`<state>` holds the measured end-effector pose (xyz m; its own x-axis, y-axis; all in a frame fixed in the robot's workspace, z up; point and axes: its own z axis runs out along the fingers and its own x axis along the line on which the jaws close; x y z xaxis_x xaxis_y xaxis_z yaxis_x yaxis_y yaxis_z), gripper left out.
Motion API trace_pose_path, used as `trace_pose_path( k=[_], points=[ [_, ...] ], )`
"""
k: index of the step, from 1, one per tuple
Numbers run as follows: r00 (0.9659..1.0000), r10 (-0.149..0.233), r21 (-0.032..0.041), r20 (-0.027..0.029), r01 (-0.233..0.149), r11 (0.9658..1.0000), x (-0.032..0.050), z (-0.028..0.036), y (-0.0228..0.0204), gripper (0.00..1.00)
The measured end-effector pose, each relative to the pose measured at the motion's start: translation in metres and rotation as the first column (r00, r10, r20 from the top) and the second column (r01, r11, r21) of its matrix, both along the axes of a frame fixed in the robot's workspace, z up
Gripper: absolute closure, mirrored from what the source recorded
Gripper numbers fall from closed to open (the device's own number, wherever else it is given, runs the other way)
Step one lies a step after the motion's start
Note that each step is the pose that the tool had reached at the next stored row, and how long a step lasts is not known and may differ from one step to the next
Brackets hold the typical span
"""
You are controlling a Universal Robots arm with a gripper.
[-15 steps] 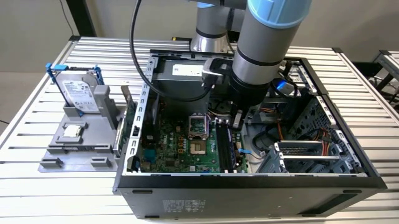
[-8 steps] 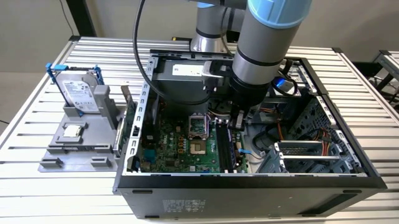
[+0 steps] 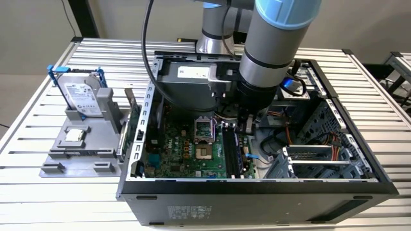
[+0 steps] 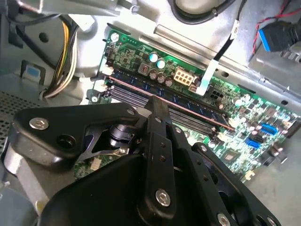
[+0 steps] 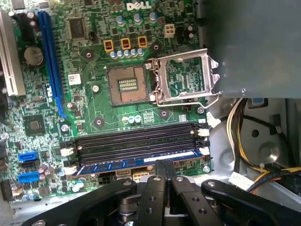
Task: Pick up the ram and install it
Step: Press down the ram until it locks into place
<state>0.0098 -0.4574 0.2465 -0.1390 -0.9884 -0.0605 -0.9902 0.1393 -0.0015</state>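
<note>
We see the ram [image 5: 136, 162] seated in its slot [image 5: 136, 141], with our gripper [image 5: 164, 172] closed and empty at six o'clock of it.

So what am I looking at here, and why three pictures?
One robot arm reaches into an open computer case standing on a slatted table. The exterior view comes from a camera off the arm; both wrist views come from cameras riding on it. Its black gripper sits just above the ram, a thin blue stick lying in the nearest of the long black slots on the green motherboard. The fingers look closed together. A silver hard drive stands in a grey holder outside the case.
</note>
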Motion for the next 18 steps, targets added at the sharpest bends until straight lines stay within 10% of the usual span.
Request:
trace_pose_path(
  k=[18],
  points=[
    [0.9956, 0.094, -0.0148, 0.0001, -0.094, 0.9955, 0.0016, -0.0018, -0.009, 1.0]
  ],
)
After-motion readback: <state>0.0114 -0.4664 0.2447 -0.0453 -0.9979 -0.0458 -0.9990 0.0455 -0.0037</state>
